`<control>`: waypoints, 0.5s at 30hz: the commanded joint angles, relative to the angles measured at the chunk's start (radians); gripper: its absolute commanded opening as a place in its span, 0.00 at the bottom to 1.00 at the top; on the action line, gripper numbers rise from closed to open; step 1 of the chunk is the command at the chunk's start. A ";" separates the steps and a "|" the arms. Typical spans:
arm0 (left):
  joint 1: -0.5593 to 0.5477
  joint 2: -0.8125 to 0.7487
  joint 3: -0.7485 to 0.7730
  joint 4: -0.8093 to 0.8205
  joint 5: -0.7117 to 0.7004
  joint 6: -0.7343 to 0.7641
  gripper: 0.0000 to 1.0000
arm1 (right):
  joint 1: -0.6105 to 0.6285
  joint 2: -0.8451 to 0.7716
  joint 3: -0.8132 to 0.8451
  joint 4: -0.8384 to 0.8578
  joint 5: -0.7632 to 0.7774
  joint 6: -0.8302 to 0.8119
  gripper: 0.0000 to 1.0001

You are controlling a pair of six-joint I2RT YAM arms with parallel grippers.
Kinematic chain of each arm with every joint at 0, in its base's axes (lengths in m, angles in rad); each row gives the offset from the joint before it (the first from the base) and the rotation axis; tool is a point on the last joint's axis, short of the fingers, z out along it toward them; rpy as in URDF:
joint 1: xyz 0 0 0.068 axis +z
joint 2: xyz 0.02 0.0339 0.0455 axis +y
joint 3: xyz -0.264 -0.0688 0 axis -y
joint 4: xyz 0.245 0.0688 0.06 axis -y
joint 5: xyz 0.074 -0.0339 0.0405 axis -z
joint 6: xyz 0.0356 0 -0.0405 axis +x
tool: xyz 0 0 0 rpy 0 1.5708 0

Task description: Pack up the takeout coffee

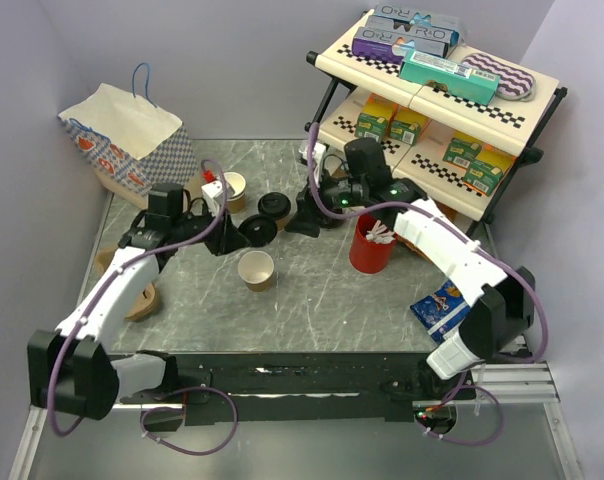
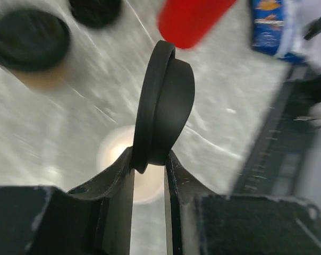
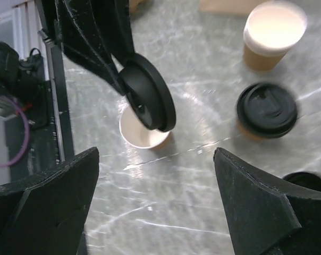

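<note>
Currently the left gripper (image 2: 149, 156) pinches a black lid (image 2: 163, 101) on edge, its fingers closed tight on the rim. It holds the lid just over an open brown paper cup (image 1: 256, 270) near the middle of the table (image 1: 332, 300). A lidded cup (image 1: 274, 207) stands further back, near another lidless cup (image 1: 232, 190) with a white inside. The right gripper (image 3: 155, 202) hovers close to the lidded cup, its fingers spread wide with nothing between them. A red cup of stirrers (image 1: 372, 243) stands to its right.
</note>
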 commanded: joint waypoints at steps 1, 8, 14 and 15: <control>0.064 0.080 -0.065 -0.023 0.296 -0.269 0.01 | 0.006 0.035 -0.036 0.107 -0.023 0.163 0.94; 0.123 0.149 -0.151 0.075 0.318 -0.441 0.03 | 0.020 0.083 -0.085 0.128 -0.087 0.226 0.95; 0.177 0.250 -0.150 0.098 0.349 -0.522 0.03 | 0.028 0.149 -0.064 0.128 -0.089 0.260 0.95; 0.181 0.270 -0.142 0.096 0.352 -0.536 0.03 | 0.028 0.169 -0.055 0.124 -0.082 0.260 0.95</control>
